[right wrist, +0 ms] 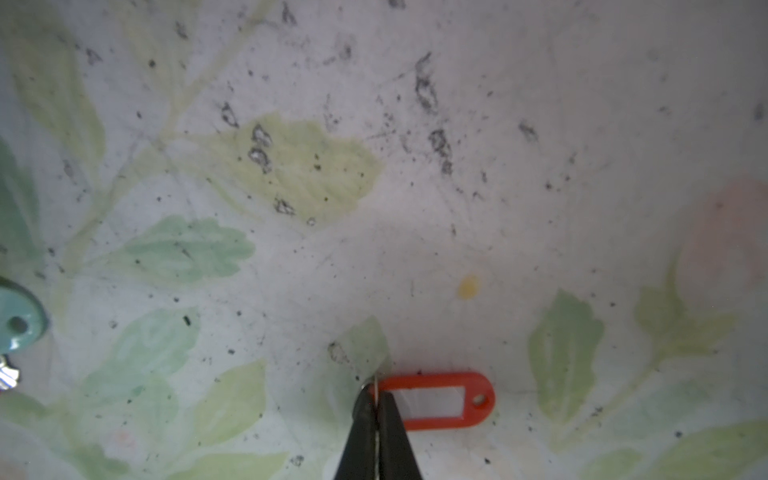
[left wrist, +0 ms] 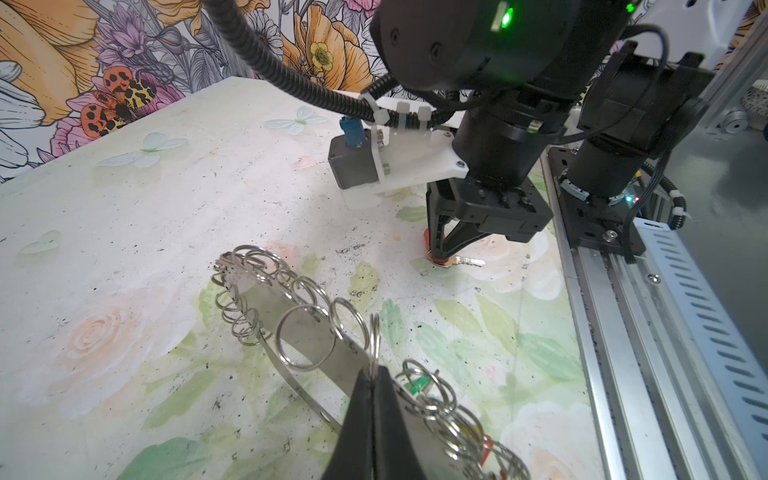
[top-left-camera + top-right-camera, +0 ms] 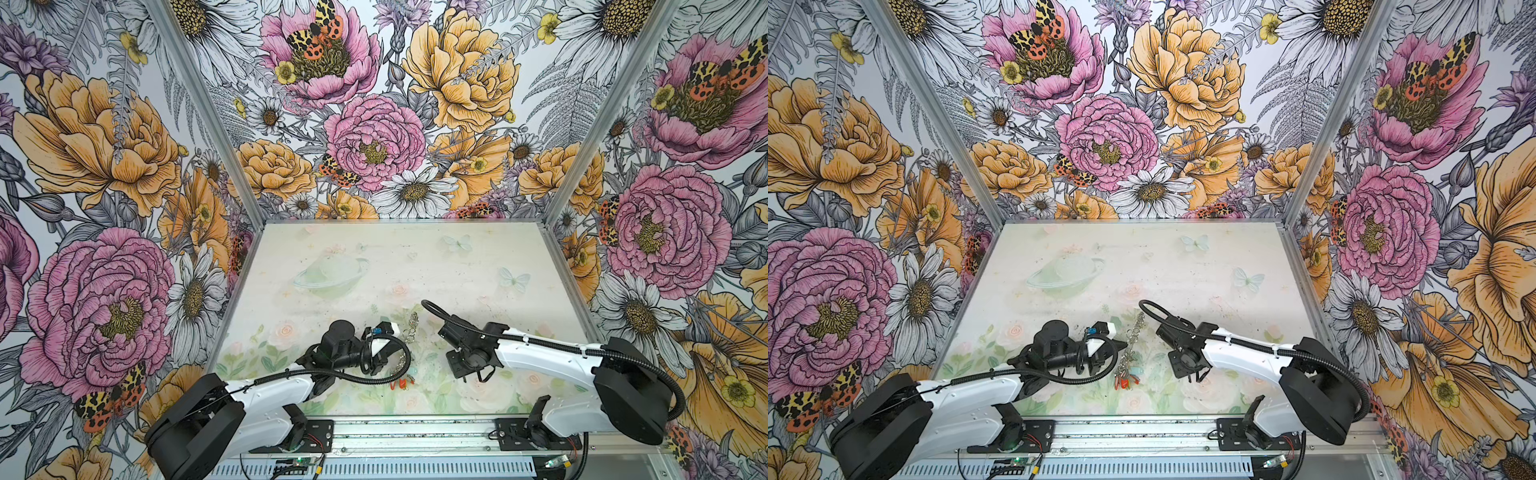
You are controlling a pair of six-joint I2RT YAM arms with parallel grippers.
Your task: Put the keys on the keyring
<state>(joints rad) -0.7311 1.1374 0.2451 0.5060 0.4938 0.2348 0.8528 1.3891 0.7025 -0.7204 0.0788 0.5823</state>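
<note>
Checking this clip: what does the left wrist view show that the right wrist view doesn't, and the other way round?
Left wrist only: the keyring, the left pincer shut on one of its rings, and the key by the right pincer. Right wrist only: the red tag's white label and the wire loop nipped between the pincer tips. Both: right pincer shut, down on the table at the red tag.

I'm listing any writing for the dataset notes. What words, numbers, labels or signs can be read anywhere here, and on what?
No text can be read anywhere.
The red tag: its white label looks blank.
The key: any stamp is too small to tell.
Tags on the keyring: too blurred or hidden.
The circuit board at the front edge: print too small.
</note>
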